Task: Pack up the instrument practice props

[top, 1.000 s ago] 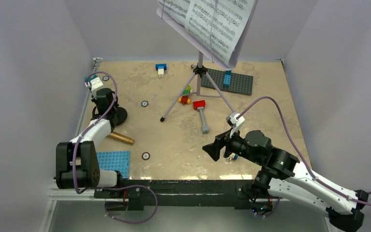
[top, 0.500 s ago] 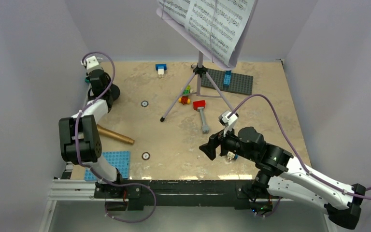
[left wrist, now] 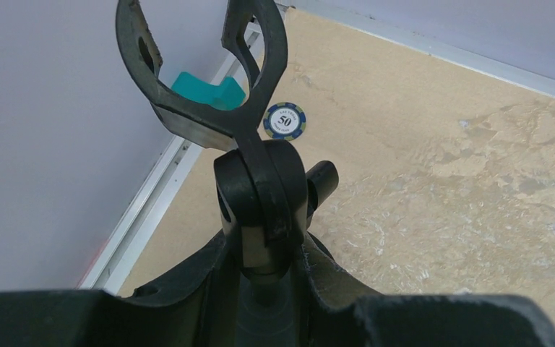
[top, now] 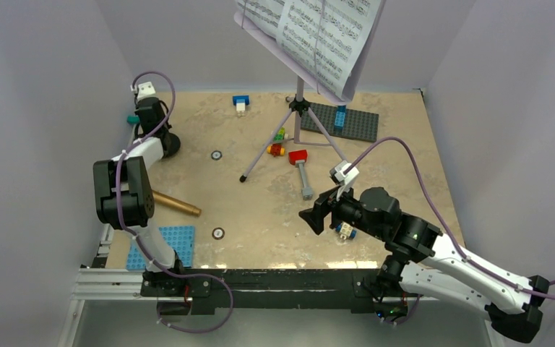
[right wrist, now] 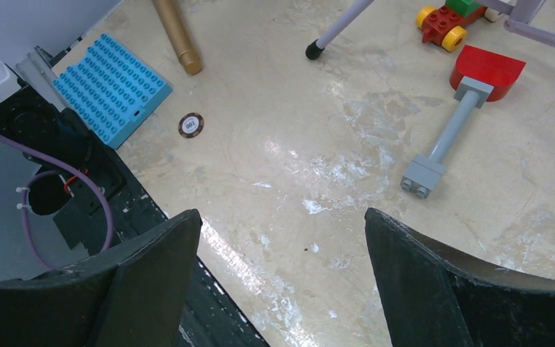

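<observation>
1. The left tool [left wrist: 261, 278] is pressed together on the thin stem of the mic stand [left wrist: 260, 188], just below its pivot knuckle. The stand is at the far left corner of the desk [top: 260, 210], close to the side wall [left wrist: 50, 130], with a blue-rimmed chip [left wrist: 285, 120] and a teal block [left wrist: 206, 90] beyond its clip.
2. The step in hand appears to be carrying off the mic stand. No case or box shows in any view, so its destination cannot be told. Nor can it be told whether its round base touches the desk.
3. To do this well, the pinch should probably stay low on the stem, under the knuckle. The stem should be kept upright so that the heavier base does not swing. The forked clip should be steered away from the wall and the metal edge rail.
4. The right tool [right wrist: 282, 224] is spread wide and holds nothing. It hangs above the near right part of the desk.
5. The gold microphone [top: 173, 204] lies flat near the left edge, beside a blue studded plate [right wrist: 112, 87]. The music stand [top: 298, 119] stands at the back on three legs, bearing the sheet-music pages [top: 311, 36].
6. Materials and shapes:
   - The mic stand is matt black plastic with a U-shaped clip and a rounded hinge.
   - The microphone is a smooth, brassy cylinder, likely to roll.
   - The music stand has slim lavender tubes with dark rubber feet.
   - The pages are thin white paper.
   - The desk is glossy, mottled beige.
   - The toy hammer [right wrist: 470, 94] has a red head and a grey shaft.
</observation>
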